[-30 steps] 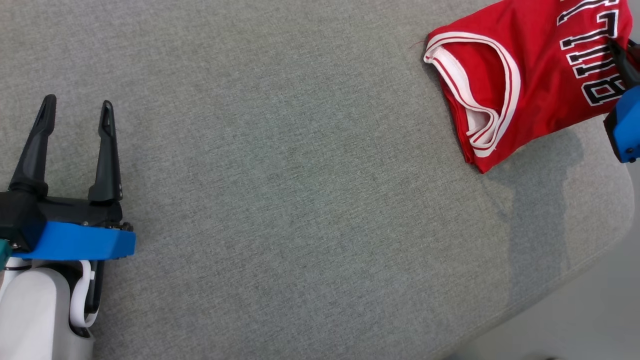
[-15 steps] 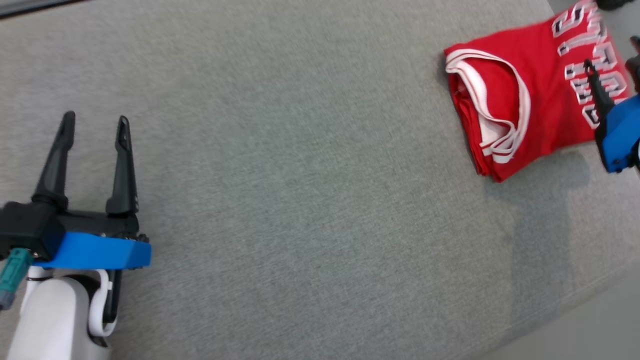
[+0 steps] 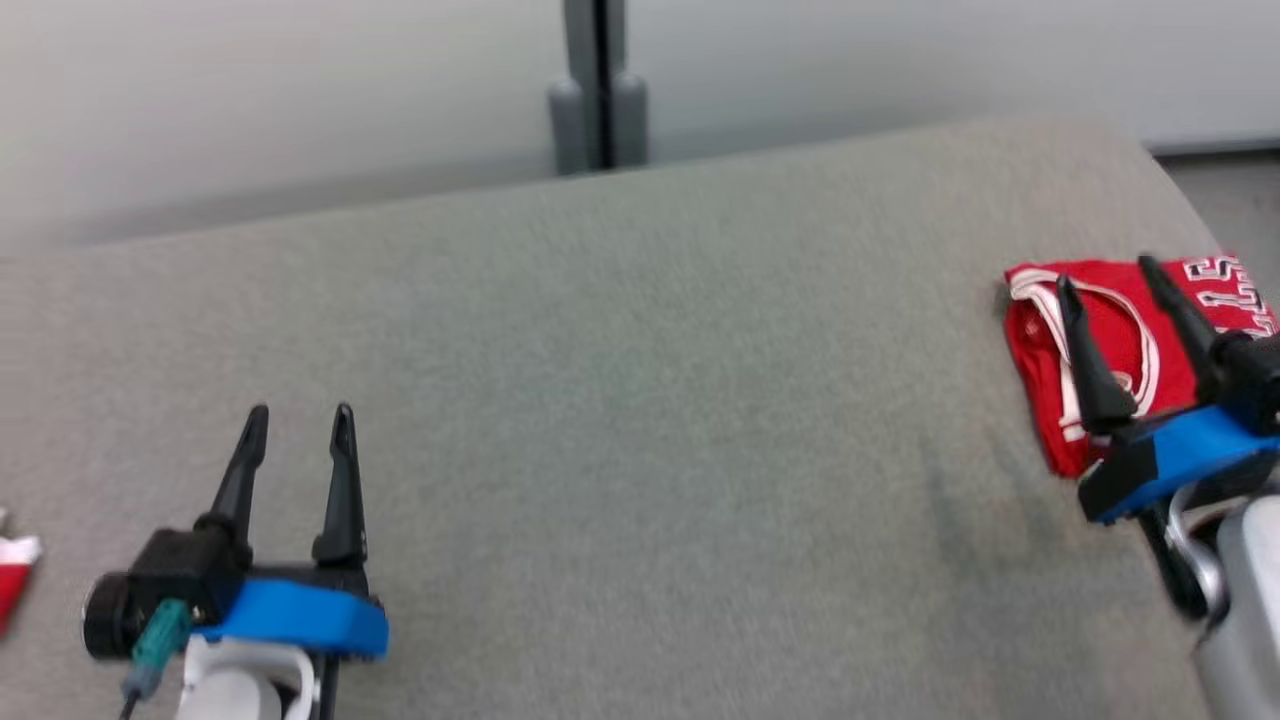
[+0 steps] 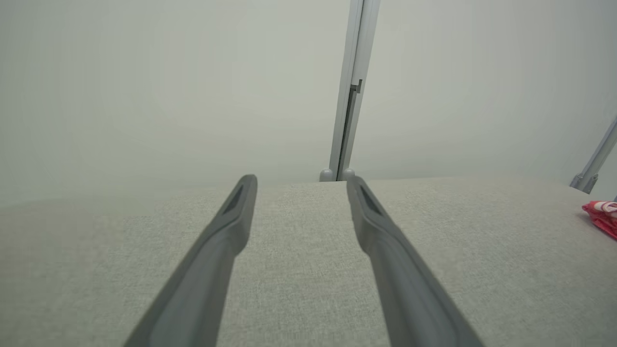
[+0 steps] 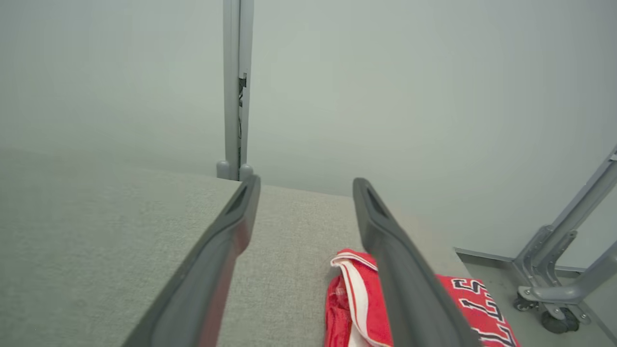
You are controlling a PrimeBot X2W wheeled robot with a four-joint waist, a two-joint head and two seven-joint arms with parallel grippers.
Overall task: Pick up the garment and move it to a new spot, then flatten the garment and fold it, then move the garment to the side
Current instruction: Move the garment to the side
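Garment (image 3: 1035, 350) lay folded at the table's (image 3: 640, 400) right side, apparently finished; left gripper (image 3: 301, 411) and right gripper (image 3: 1107, 274) stood wide, empty, only retreat remaining.

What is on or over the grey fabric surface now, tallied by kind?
Red jersey: 1
Red-and-white cloth scrap, cut off at left edge: 1
Pincers: 2 (left pincer, right pincer)
Total: 4

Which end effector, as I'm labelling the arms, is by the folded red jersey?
The right end effector: open, it overlaps the folded red jersey in the head view, while the left end effector hovers far across the grey surface.
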